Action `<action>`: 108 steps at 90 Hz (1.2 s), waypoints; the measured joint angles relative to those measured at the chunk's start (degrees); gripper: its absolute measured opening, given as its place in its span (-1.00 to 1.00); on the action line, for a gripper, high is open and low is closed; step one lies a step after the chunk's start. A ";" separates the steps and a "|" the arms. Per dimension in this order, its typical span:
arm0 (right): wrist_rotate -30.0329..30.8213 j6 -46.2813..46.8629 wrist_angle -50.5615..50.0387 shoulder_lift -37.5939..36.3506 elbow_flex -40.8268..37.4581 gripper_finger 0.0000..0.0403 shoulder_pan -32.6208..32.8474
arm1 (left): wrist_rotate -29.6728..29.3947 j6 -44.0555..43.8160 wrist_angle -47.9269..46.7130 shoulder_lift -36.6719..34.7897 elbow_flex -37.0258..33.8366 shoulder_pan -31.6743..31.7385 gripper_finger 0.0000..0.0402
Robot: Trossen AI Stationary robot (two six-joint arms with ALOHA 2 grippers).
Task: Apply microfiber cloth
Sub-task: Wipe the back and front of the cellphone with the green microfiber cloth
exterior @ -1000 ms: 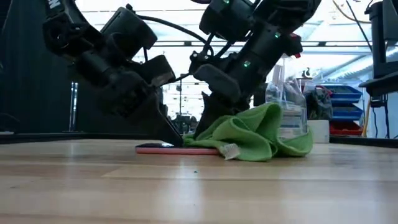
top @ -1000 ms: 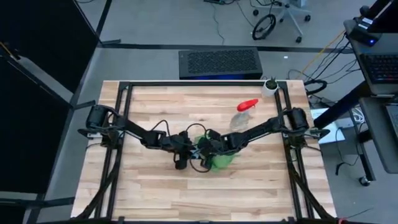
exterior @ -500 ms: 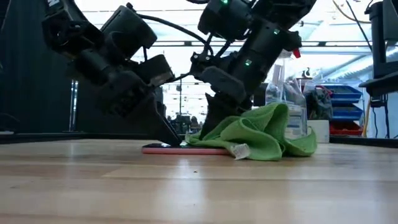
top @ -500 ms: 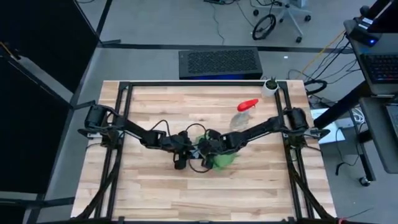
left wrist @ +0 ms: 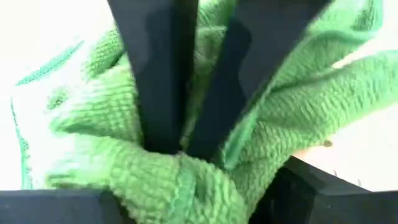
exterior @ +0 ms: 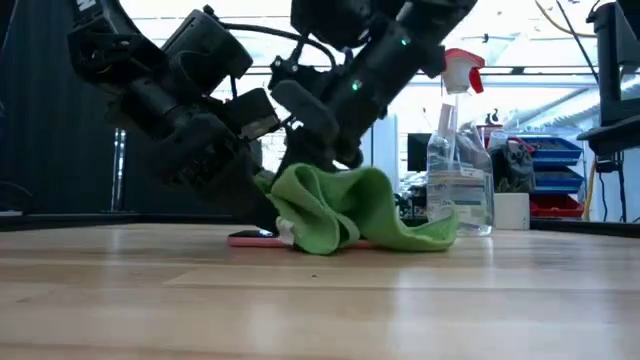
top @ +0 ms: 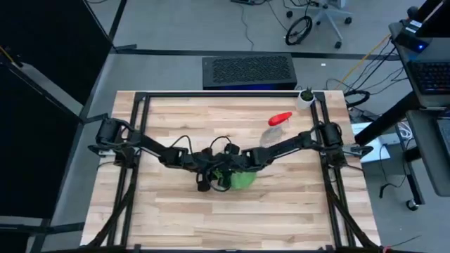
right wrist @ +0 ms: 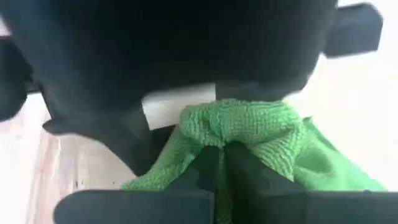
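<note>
Green, soft and bunched: from above, your microfiber cloth (top: 242, 178) lies on the wooden tabletop (top: 183, 218) right under the right hand (top: 226, 171), with the left hand (top: 209, 176) touching it from the other side. The spray bottle (top: 273, 131) stands apart, behind the right arm.

In the low view the cloth (exterior: 335, 210) is heaped over a thin phone (exterior: 250, 237) lying flat on the tabletop, and the right hand (exterior: 315, 160) comes down into the top of the heap. The left hand (exterior: 262, 210) presses low beside the phone.

The left wrist view shows two dark fingers (left wrist: 158, 81) nearly together, a fold of cloth (left wrist: 106, 130) pinched between them.

In the right wrist view, your own fingers (right wrist: 214, 171) are closed tight on a ridge of cloth (right wrist: 242, 127).

Expect it to be light, limp and easily dragged; it will slump rather than hold shape. Grip a thick fold, not one edge. Whether the left hand holds anything I cannot tell.
</note>
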 joint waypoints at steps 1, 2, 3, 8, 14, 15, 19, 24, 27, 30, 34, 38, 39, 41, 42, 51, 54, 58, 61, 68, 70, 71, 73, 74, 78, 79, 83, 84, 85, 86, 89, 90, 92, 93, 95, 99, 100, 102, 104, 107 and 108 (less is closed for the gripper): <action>0.05 0.26 -0.14 0.09 -0.14 -1.00 0.12 | 0.01 0.01 0.00 0.00 0.00 0.00 -0.08; 0.14 0.51 -0.33 0.14 -0.26 -1.00 0.25 | 0.03 0.04 0.00 0.00 0.01 0.00 -0.08; 0.18 0.74 -0.66 0.16 -0.40 -1.00 0.35 | 0.04 0.07 0.00 0.00 0.02 0.00 -0.08; 0.18 1.89 -2.81 0.20 -1.33 -1.00 0.78 | 0.04 0.17 -0.03 0.00 0.02 0.00 -0.08; 0.67 2.70 -5.40 -0.22 -1.29 -1.00 1.30 | 0.02 0.20 -0.11 0.00 0.03 0.00 -0.08; 0.61 2.75 -6.04 -0.26 -1.39 -1.00 1.35 | 0.01 0.24 -0.07 0.00 0.02 0.00 -0.08; 0.66 2.85 -7.73 -0.88 -1.40 -1.00 1.78 | 0.04 0.35 0.00 0.00 0.06 0.00 -0.08; 0.74 2.87 -9.99 -1.32 -1.41 -1.00 2.07 | 0.06 0.30 -0.01 0.02 0.07 0.00 -0.08; 0.81 2.86 -11.13 -1.91 -1.49 -1.00 2.21 | 0.04 0.28 -0.07 0.02 0.07 0.00 -0.08; 0.83 2.84 -12.18 -2.17 -1.53 -1.00 2.28 | 0.04 0.23 0.08 0.02 0.07 0.00 -0.08; 0.81 2.75 -12.67 -2.86 -1.63 -1.00 2.23 | 0.05 0.17 0.05 0.02 0.02 0.00 -0.08; 0.84 2.60 -13.30 -3.46 -1.76 -1.00 2.21 | 0.04 0.15 0.11 0.02 0.02 0.00 -0.08; 0.87 2.55 -13.40 -3.69 -1.78 -1.00 2.20 | 0.04 0.15 0.09 0.02 0.02 0.00 -0.08; 0.92 2.28 -13.86 -4.16 -1.86 -1.00 2.09 | 0.04 0.15 0.07 0.02 0.02 0.00 -0.08; 0.94 2.07 -14.24 -4.36 -1.87 -1.00 2.01 | 0.04 0.15 0.07 0.02 0.02 0.00 -0.08; 1.01 1.23 -16.62 -6.37 -2.11 -1.00 1.66 | 0.04 0.15 0.07 0.02 0.02 0.00 -0.08; 1.06 1.04 -16.45 -7.08 -2.11 -1.00 1.46 | 0.04 0.15 0.07 0.02 0.02 0.00 -0.08; 1.17 0.73 -15.63 -8.00 -2.11 -1.00 1.33 | 0.02 0.13 0.07 0.02 0.02 0.00 -0.08; 1.39 0.40 -14.36 -8.54 -2.10 -1.00 1.22 | 0.02 0.13 0.07 0.02 0.02 0.00 -0.08; 1.47 -0.51 -10.53 -9.10 -2.00 -1.00 0.89 | 0.02 0.13 0.09 0.02 0.02 0.00 -0.08; 1.47 -0.73 -9.32 -9.10 -2.00 -1.00 0.78 | 0.02 0.13 0.09 0.02 0.02 0.00 -0.08; 1.46 -0.85 -8.70 -9.10 -2.00 -1.00 0.73 | 0.02 0.13 0.09 0.02 0.02 0.00 -0.08; 1.43 -1.06 -7.53 -9.10 -2.00 -1.00 0.64 | 0.02 0.16 0.12 0.02 0.01 0.00 -0.08; 1.43 -1.16 -7.01 -9.09 -2.00 -1.00 0.62 | 0.02 0.17 0.13 0.02 0.00 0.00 -0.08; 1.47 -1.46 -4.54 -8.66 -2.00 -1.00 0.57 | 0.02 0.54 0.15 0.02 0.00 0.00 -0.08; 1.47 -1.52 -3.86 -8.49 -1.98 -1.00 0.56 | 0.02 0.59 0.15 0.02 0.00 0.00 -0.08; 1.46 -1.80 -1.78 -7.85 -1.87 -1.00 0.55 | 0.02 0.77 0.17 0.02 -0.02 0.00 -0.08; 1.47 -1.82 -1.45 -7.57 -1.87 -1.00 0.55 | 0.02 0.79 0.17 0.02 -0.02 0.00 -0.08; 1.47 -1.86 -1.15 -7.23 -1.87 -1.00 0.55 | 0.01 0.81 0.17 0.02 -0.02 0.00 -0.08; 1.47 -1.90 -0.86 -6.87 -1.87 -1.00 0.55 | 0.02 0.81 0.17 0.02 -0.02 0.00 -0.08; 1.45 -1.87 0.13 -5.85 -1.87 -1.00 0.55 | 0.01 0.89 0.17 0.02 -0.02 0.00 -0.08; 1.42 -1.82 0.31 -5.60 -1.87 -1.00 0.55 | 0.02 0.93 0.17 0.02 -0.02 0.00 -0.08; 1.39 -1.79 0.53 -4.87 -1.87 -1.00 0.57 | 0.02 0.99 0.17 0.02 -0.02 0.00 -0.08; 1.39 -1.77 0.56 -4.42 -1.87 -1.00 0.57 | 0.02 1.00 0.17 0.02 -0.02 0.00 -0.08; 1.41 -1.69 0.62 -3.63 -1.87 -1.00 0.57 | 0.02 1.00 0.17 0.02 -0.02 0.00 -0.08; 1.46 -1.24 0.95 -2.20 -1.87 -1.00 0.57 | 0.02 1.00 0.17 0.02 -0.02 0.00 -0.08; 1.49 -1.20 1.01 -1.90 -1.87 -1.00 0.57 | 0.02 1.01 0.17 0.02 -0.03 0.00 -0.08; 1.66 -1.01 1.01 -1.17 -1.79 -1.00 0.64 | 0.02 1.05 0.13 0.02 -0.04 0.00 -0.08; 1.81 -0.76 0.87 -0.74 -1.65 -1.00 0.73 | 0.02 1.12 0.07 0.02 -0.04 0.00 -0.08; 1.91 -0.29 0.25 -0.18 -1.50 -1.00 0.83 | 0.02 1.22 0.04 0.02 -0.04 0.00 -0.08; 1.91 -0.16 -0.01 0.04 -1.47 -1.00 0.87 | 0.02 1.22 0.04 0.02 -0.04 0.00 -0.08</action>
